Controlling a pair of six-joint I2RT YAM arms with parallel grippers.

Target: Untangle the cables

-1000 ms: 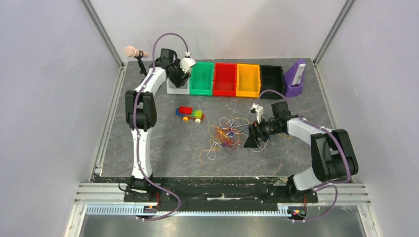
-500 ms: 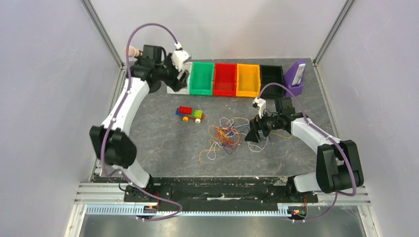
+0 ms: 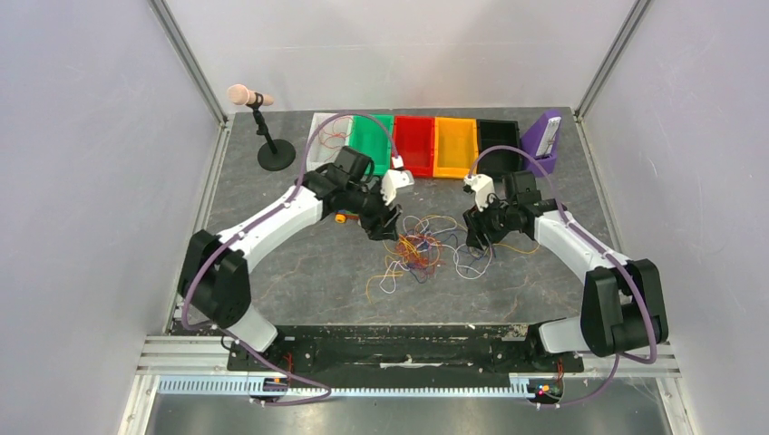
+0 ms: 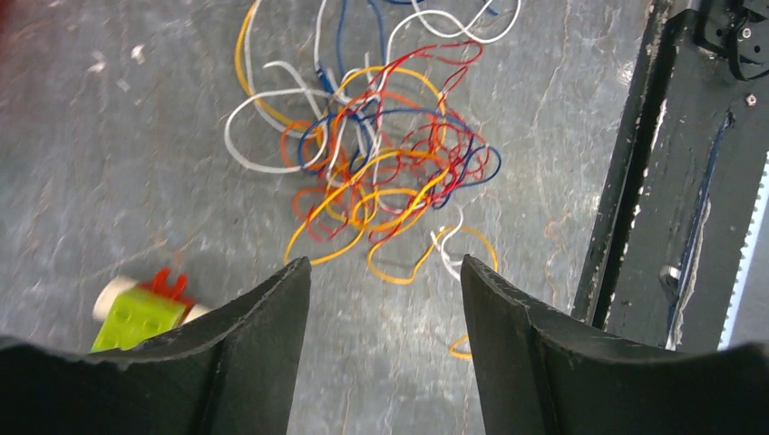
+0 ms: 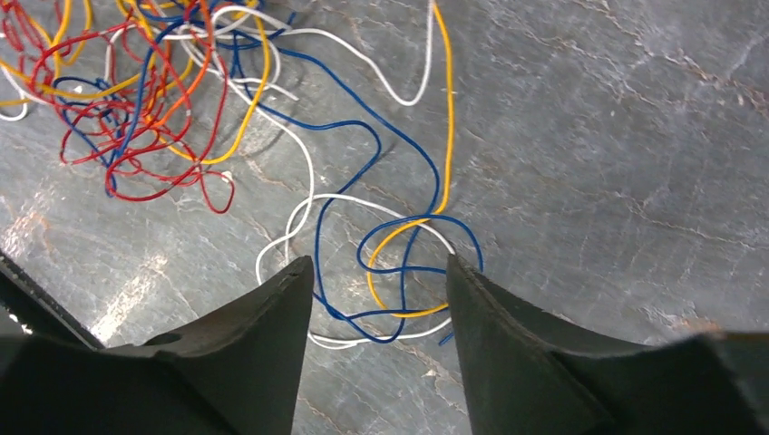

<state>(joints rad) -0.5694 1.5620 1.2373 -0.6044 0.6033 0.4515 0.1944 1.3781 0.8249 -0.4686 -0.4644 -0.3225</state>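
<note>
The cables [image 3: 419, 249] lie as a loose tangle of red, orange, yellow, white and blue wires on the grey table. My left gripper [image 3: 382, 228] hovers at the tangle's left edge, open. In the left wrist view the tangle [image 4: 381, 172] lies just beyond the left gripper [image 4: 385, 267], and a bit of yellow and white cable shows between its fingertips. My right gripper [image 3: 478, 239] is at the tangle's right edge, open. In the right wrist view, blue, yellow and white loops [image 5: 399, 272] lie on the table between the tips of the right gripper [image 5: 377, 263], ungripped.
A row of bins stands at the back: clear [image 3: 326, 149] with a few wires, green [image 3: 370, 138], red [image 3: 413, 145], orange [image 3: 455, 147], black [image 3: 497, 138], then a purple holder [image 3: 544, 140]. A microphone stand [image 3: 275, 156] is back left. A toy brick car [image 4: 141, 313] sits beside my left fingers.
My left arm has swung from the back-left bins down to the tangle's left side. My right gripper has shifted slightly toward the back and its jaws have narrowed over the loops.
</note>
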